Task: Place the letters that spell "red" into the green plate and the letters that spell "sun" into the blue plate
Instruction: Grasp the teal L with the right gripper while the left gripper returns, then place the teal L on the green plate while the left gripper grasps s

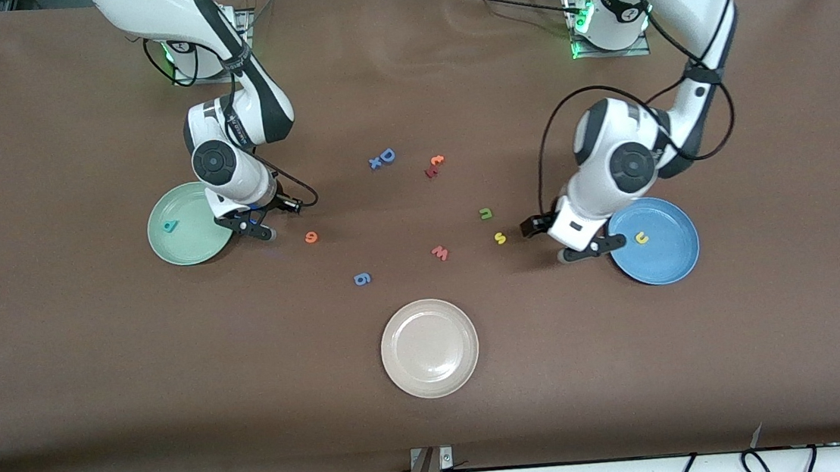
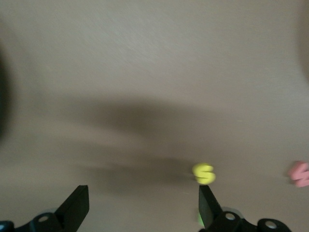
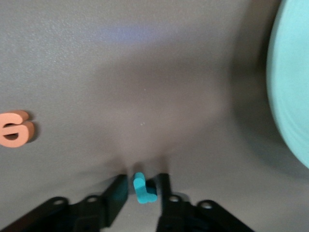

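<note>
The green plate [image 1: 191, 244] holds the teal "d" [image 1: 170, 226]. Beside its rim, low on the table, my right gripper [image 1: 254, 229] [image 3: 143, 186] is closing on the teal "r" [image 3: 144, 189], which the hand hides in the front view. The orange "6" [image 1: 311, 236] [image 3: 17, 128] lies just past it, toward the table's middle. The blue plate [image 1: 669, 263] holds the yellow "u" [image 1: 641, 237]. My left gripper [image 1: 592, 249] [image 2: 143, 212] stands open and empty next to that plate. The yellow "s" [image 1: 499, 238] [image 2: 203, 174] lies just off one fingertip, with the green "n" [image 1: 486, 213] beside it.
A red "w" [image 1: 440, 252] [image 2: 300, 174] and a blue "g" [image 1: 362, 278] lie mid-table. A blue "D" [image 1: 383, 158] and a red and orange letter pair [image 1: 434, 165] lie nearer the robots. A beige plate [image 1: 432, 375] sits nearest the front camera.
</note>
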